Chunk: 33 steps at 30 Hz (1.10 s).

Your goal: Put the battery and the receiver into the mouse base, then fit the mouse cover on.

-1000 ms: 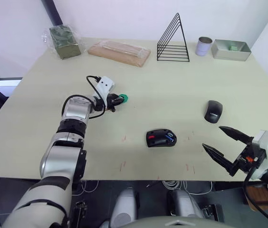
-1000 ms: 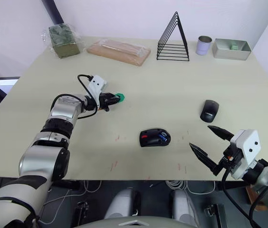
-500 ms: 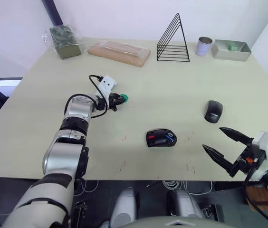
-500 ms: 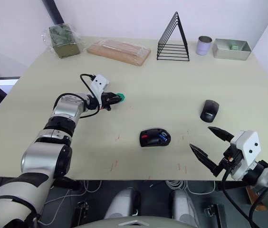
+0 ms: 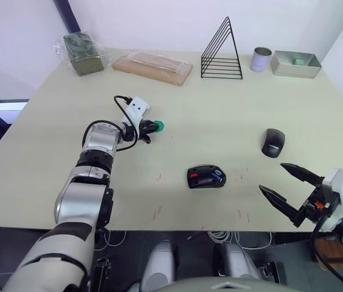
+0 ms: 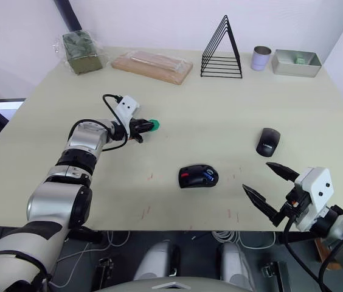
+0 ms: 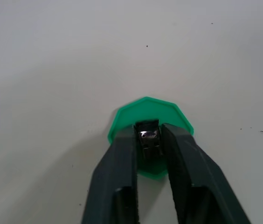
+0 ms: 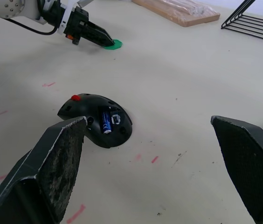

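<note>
My left gripper (image 7: pixel 148 140) pinches the receiver (image 7: pixel 148 135) over a green disc (image 7: pixel 150 119). Right gripper (image 5: pixel 284 184) gapes wide, mouse base (image 5: pixel 206 177) at its 9 o'clock, battery (image 8: pixel 107 122) seated inside.

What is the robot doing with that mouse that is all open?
The left gripper is pinching a tiny dark part over a green disc, away from the mouse base. The battery already sits inside the base. The mouse cover lies apart on the table. The right gripper hangs open near the table's front edge, holding nothing.
</note>
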Tool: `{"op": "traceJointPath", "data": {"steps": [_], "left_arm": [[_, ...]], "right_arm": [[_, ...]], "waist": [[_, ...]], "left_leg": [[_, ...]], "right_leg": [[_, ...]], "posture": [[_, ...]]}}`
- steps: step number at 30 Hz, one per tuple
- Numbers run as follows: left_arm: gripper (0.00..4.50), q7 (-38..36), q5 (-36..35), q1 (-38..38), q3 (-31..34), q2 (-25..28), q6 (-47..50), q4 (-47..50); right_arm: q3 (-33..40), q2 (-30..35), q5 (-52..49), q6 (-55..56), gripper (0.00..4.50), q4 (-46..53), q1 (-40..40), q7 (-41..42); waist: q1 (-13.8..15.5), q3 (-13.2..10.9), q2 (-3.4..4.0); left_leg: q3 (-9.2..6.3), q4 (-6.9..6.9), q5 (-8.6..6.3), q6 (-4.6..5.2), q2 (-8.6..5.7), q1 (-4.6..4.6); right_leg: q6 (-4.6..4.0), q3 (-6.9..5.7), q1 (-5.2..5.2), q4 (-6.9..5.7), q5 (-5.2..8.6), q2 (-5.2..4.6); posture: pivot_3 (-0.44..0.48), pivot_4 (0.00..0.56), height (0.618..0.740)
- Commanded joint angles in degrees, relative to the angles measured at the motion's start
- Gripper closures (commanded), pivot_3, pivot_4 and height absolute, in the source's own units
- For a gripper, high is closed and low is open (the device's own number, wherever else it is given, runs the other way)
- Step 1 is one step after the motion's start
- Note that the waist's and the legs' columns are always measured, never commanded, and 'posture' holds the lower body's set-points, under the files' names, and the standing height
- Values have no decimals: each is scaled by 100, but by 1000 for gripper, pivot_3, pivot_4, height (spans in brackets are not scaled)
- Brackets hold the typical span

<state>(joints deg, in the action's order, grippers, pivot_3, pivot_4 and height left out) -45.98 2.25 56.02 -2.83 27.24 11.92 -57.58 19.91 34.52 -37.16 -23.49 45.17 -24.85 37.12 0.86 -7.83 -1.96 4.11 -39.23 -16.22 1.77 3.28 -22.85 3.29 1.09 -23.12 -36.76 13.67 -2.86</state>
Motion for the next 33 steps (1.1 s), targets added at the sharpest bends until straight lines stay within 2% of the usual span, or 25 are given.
{"op": "traceJointPath", "data": {"steps": [1, 11, 15, 24, 27, 29, 31, 32, 33], "left_arm": [[3496, -7, 26, 121, -4, 42, -77, 25], [3496, -210, -170, 105, 161, 96, -15, 135], [3496, -955, -495, 214, 399, 504, 129, 177], [3496, -1310, -481, 195, 350, 716, -185, 167], [2730, -1494, -471, 122, 263, 664, -427, 302], [1916, -1527, -422, 123, 199, 634, -548, 299], [785, -1506, -338, 181, 126, 594, -710, 172], [403, -1538, -245, 261, 55, 577, -836, 15], [403, -1561, -175, 324, 7, 565, -928, -107]], "right_arm": [[5, 22, -5, 103, 0, 132, 30, 36], [27, 63, -18, 83, 0, 109, 77, 74], [2, 83, -14, 76, 0, 90, 141, 82], [-57, 58, -14, 75, 0, 80, 189, 65], [-63, 59, -17, 73, 0, 77, 201, 63], [-67, 62, -21, 69, 0, 72, 213, 64], [-74, 64, -23, 65, 0, 68, 225, 65], [-83, 71, -24, 56, 0, 61, 251, 63], [-96, 77, -25, 44, 0, 51, 282, 57]], "waist": [[-1, 0, 0], [-1, 0, 0], [-32, 0, -1], [17, 1, -4], [-3, 1, -4], [-4, 1, -4], [-3, 1, -4], [-2, 1, -4], [1, 1, -5]], "left_leg": [[0, 0, 0, 0, 0, 0], [0, 0, 0, 0, 0, 0], [1, 0, 0, 0, 0, 1], [0, -6, 0, 0, 0, -1], [-1, -5, 0, 0, 0, -1], [-1, -5, 0, 0, 0, 0], [0, -5, 0, 0, 0, 0], [0, -5, 0, 0, 0, 0], [0, -5, 0, 0, 0, 0]], "right_leg": [[0, 0, 0, 0, 0, 0], [0, 0, 0, -1, 0, 0], [0, 0, -1, -1, 0, 1], [0, -1, 2, -2, 0, -1], [0, -1, 1, -3, 0, 0], [0, -1, 1, -4, 0, 1], [0, -1, 1, -4, 0, 0], [0, -1, 1, -4, 0, 0], [0, -1, 1, -4, 0, 0]], "posture": [[0, 150, 740], [0, 150, 740], [0, 150, 740], [0, 150, 740], [0, 150, 740], [0, 150, 740], [0, 150, 740], [0, 150, 740], [0, 150, 740]]}}
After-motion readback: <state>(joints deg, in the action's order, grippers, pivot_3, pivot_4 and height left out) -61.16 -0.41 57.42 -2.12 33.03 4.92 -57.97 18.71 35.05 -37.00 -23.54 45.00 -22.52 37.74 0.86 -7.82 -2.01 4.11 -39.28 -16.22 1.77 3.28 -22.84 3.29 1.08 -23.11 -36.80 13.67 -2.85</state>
